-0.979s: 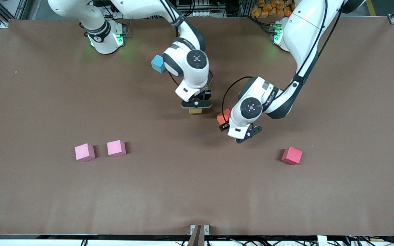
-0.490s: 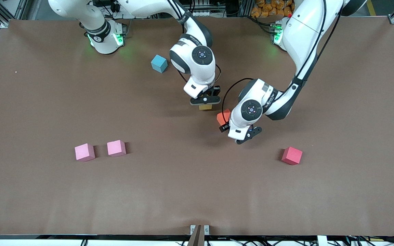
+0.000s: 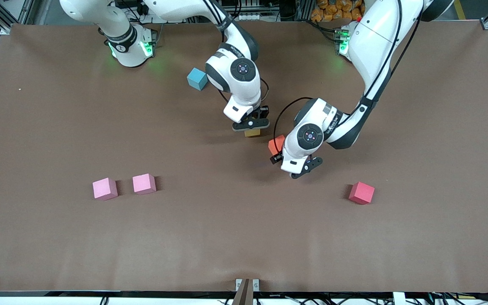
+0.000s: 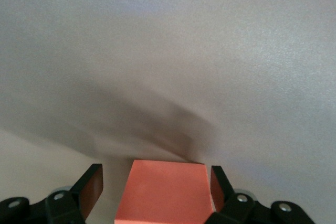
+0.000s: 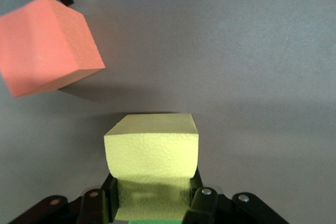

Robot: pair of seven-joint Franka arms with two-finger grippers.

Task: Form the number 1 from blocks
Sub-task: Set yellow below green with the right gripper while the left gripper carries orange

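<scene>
My right gripper (image 3: 250,127) is shut on a yellow block (image 3: 252,132), (image 5: 152,148) just above the middle of the table. Beside it, toward the left arm's end, an orange block (image 3: 275,145), (image 5: 47,45) rests on the table. My left gripper (image 3: 281,151), (image 4: 155,179) is open around this orange block (image 4: 165,192). One finger (image 4: 89,190) stands clear of it and the other finger (image 4: 218,187) is close against its side. The left hand hides part of the orange block in the front view.
A blue block (image 3: 197,79) lies near the right arm's base. Two light pink blocks (image 3: 104,188), (image 3: 144,184) sit side by side toward the right arm's end, nearer the camera. A red block (image 3: 361,192) lies toward the left arm's end.
My right gripper has carried the yellow block toward the left arm's end, closer to the orange block. The left gripper has barely shifted, and the orange block has stayed put.
</scene>
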